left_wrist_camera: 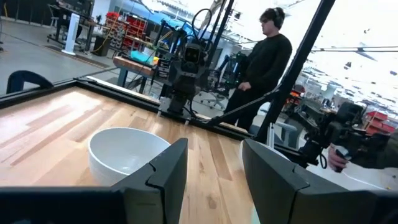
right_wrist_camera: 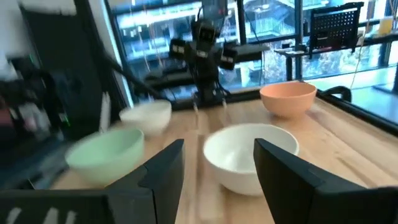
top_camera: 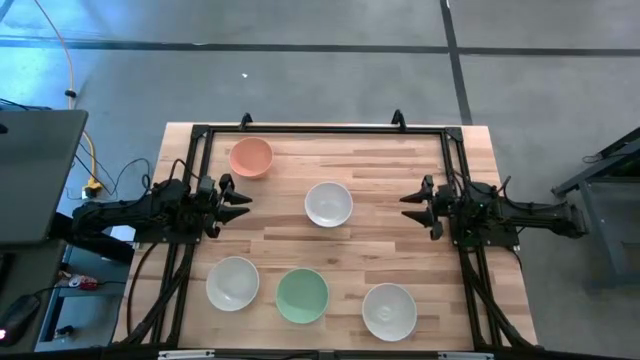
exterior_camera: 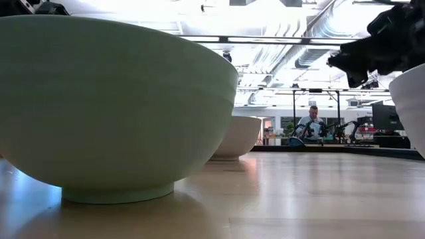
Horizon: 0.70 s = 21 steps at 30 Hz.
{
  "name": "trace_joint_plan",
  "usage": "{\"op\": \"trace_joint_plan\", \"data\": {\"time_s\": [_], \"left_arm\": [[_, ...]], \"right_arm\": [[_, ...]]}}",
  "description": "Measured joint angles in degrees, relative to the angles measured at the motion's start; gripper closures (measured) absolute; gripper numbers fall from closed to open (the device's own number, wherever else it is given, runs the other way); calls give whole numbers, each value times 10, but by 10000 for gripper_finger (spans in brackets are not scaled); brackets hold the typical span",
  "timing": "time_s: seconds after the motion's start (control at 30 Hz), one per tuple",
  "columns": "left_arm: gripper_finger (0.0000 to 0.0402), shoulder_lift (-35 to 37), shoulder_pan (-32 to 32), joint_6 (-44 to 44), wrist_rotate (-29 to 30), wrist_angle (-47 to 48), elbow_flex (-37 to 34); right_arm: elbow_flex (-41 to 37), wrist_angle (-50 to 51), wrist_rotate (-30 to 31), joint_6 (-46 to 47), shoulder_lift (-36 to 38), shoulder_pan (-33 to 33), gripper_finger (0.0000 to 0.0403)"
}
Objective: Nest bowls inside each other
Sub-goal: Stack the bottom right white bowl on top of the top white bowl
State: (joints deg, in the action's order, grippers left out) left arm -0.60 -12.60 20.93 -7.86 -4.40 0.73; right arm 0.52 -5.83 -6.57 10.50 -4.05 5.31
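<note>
Five bowls stand apart on the wooden table, each on its base. The salmon-orange bowl [top_camera: 251,157] sits far left, a white bowl [top_camera: 328,203] in the middle, another white bowl [top_camera: 233,282] near left, the mint green bowl [top_camera: 302,295] at the near middle, and a third white bowl [top_camera: 389,311] near right. My left gripper [top_camera: 240,205] hovers open at the table's left, pointing toward the middle bowl [left_wrist_camera: 124,152]. My right gripper [top_camera: 410,205] hovers open at the right, facing the same bowl [right_wrist_camera: 249,155]. Neither touches anything.
A black metal frame [top_camera: 320,130] runs along the table's far edge and both sides. Bare wood lies between the bowls. Beyond the table a person [left_wrist_camera: 264,59] stands by other robot stations. A large dark panel sits left of the table.
</note>
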Motion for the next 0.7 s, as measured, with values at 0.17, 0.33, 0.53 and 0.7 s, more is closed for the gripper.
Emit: {"op": "trace_joint_plan", "data": {"time_s": [0.17,0.33,0.53,0.7], "left_arm": [[257,0,0,0,0,-1,0],[257,0,0,6,0,-1,0],[257,0,0,60,13,-3,0],[257,0,0,83,33,-2,0]], "right_arm": [[0,-19,1,123,0,0,217],[0,-19,31,245,0,0,217],[0,-19,63,328,0,0,217],[0,-19,97,360,0,0,217]]}}
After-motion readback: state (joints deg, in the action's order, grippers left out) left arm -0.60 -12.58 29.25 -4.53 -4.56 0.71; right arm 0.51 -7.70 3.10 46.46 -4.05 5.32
